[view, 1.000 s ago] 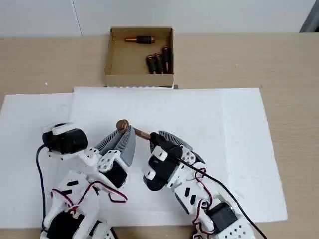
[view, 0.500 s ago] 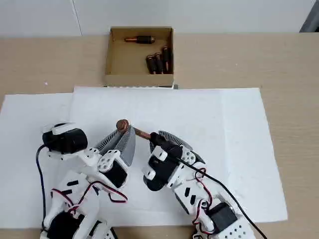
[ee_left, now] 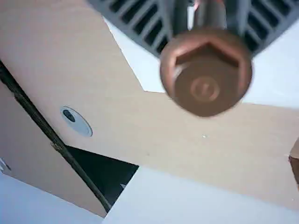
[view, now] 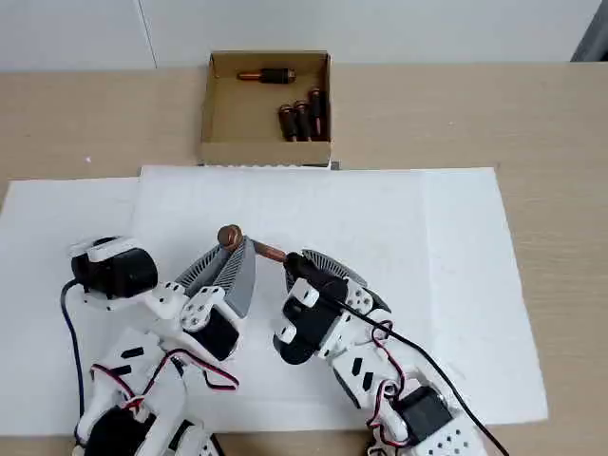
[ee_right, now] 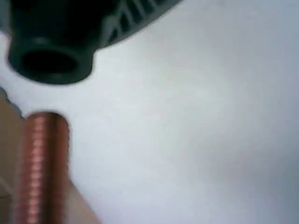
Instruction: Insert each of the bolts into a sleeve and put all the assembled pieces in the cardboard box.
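My left gripper is shut on a copper bolt, hex head up and threaded shank pointing right. In the left wrist view the bolt head sits just below the grey fingers. My right gripper is shut on a black sleeve, whose open end faces the bolt tip. In the right wrist view the sleeve's mouth and the bolt's threaded end are close together but apart. The cardboard box stands at the back and holds several assembled pieces.
Both arms hover over white paper sheets that cover the near half of the wooden table. One assembled piece lies by the box's far wall. To the right, the paper lies bare.
The left arm has shifted slightly to the left, taking the bolt a little left with it. The right arm and sleeve have stayed put.
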Motion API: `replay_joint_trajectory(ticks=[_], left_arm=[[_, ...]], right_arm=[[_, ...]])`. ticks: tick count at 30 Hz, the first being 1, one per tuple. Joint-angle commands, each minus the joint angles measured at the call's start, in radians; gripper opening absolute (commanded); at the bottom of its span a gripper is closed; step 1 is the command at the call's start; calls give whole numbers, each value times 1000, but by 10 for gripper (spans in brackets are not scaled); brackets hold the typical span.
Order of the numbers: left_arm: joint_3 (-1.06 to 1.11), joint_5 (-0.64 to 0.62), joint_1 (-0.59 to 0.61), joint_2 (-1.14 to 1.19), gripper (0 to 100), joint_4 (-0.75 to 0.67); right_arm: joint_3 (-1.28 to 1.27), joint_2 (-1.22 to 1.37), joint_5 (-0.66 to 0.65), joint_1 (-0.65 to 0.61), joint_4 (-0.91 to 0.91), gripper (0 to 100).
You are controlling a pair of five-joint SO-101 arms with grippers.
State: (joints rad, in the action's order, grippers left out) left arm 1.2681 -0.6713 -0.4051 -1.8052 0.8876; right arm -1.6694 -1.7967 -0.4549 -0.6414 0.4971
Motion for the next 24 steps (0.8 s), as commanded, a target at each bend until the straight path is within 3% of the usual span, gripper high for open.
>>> replay_joint_trajectory(ticks=[1, 20, 24], left_arm=[[-4, 5, -37, -11, 6, -28], [54, 12, -52, -11, 6, -72], [65, 44, 8, -11, 6, -72]], right_arm=[[-14, 2, -8, 2, -22, 2], [-14, 1, -8, 2, -22, 2], [-14, -1, -8, 2, -22, 2]])
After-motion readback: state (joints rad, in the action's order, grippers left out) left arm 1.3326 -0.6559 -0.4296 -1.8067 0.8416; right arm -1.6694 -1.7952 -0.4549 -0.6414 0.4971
